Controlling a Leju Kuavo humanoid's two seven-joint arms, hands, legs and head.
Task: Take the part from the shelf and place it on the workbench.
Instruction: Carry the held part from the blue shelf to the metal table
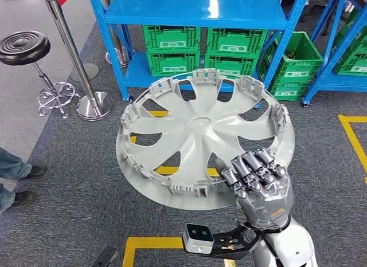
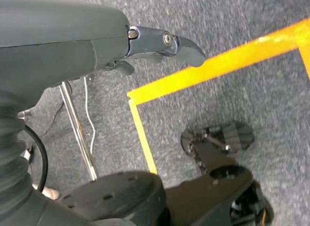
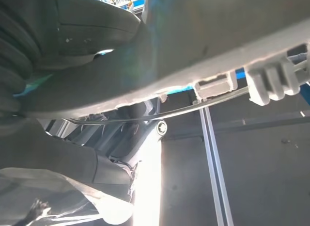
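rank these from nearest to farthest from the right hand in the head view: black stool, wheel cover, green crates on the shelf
1. wheel cover, gripped by the right hand at its near rim.
2. green crates, beyond the cover on the blue shelf.
3. black stool, far left.

The right hand (image 1: 258,184) has dark grey segmented fingers (image 1: 253,167) with rounded metallic knuckles, on a glossy grey palm shell bearing a small orange marking. Its forearm (image 1: 290,250) is smooth silver-white. A black bracket (image 1: 235,241) at the wrist carries a small silver camera box (image 1: 198,238) with two dark lenses. The left hand (image 2: 109,41) shows a smooth dark grey cover, a ribbed black cuff (image 2: 11,153), and a dark finger (image 2: 172,44) with two round screws and a pointed tip. A black cable (image 2: 40,158) loops beside the cuff.
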